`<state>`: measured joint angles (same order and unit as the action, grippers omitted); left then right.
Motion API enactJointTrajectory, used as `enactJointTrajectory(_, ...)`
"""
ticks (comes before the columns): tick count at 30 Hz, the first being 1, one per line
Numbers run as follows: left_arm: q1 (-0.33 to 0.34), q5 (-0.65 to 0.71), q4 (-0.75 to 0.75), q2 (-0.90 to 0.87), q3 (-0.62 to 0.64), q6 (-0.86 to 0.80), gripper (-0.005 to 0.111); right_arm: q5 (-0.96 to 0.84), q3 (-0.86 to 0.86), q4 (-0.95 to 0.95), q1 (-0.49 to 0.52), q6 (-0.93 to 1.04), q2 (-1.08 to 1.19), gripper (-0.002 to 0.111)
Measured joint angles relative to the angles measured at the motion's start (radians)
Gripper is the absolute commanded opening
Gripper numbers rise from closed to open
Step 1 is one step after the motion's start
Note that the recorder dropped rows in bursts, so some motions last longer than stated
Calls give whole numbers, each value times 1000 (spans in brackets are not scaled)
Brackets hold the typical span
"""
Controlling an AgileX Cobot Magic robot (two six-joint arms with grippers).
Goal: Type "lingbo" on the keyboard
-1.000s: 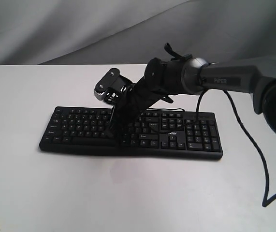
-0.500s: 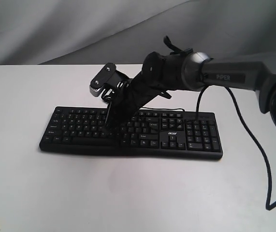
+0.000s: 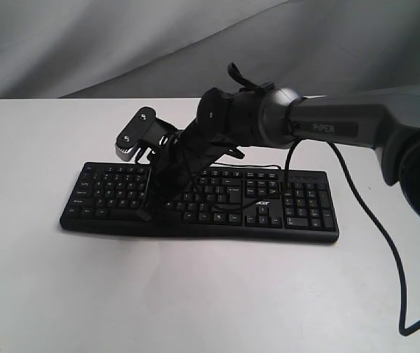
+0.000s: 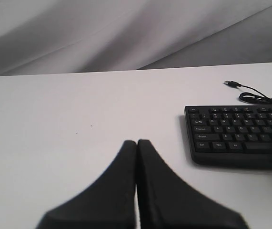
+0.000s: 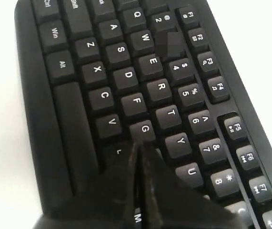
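The black keyboard lies across the middle of the white table. My right arm reaches over it from the right. The right gripper is shut with nothing in it, and it points down at the letter keys on the keyboard's left half. In the right wrist view its tips rest at the near edge of the G key, partly covering the keys beside it on the keyboard. The left gripper is shut and empty above bare table, off the left end of the keyboard. The exterior view does not show it.
The keyboard's thin USB cable lies loose on the table behind it. A black arm cable hangs down at the right. Grey cloth forms the backdrop behind the table's far edge.
The right gripper has swung left along the keyboard, from the middle keys to the left-hand letter block, and its tips sit lower toward the front rows.
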<state>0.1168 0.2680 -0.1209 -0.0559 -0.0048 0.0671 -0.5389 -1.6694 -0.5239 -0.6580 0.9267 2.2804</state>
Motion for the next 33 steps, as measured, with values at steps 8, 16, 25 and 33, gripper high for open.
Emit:
enactJointTrajectory(8,0,0,0,0,0,0,1,0,0,0,0,0,0,0)
enactJointTrajectory(16,0,0,0,0,0,0,1,-17,0,29,0,-14,0,0)
enactJointTrajectory(25,0,0,0,0,0,0,1,-29,0,33,0,-28,18,0)
enactJointTrajectory(33,0,0,0,0,0,0,1,-29,0,33,0,-29,20,0)
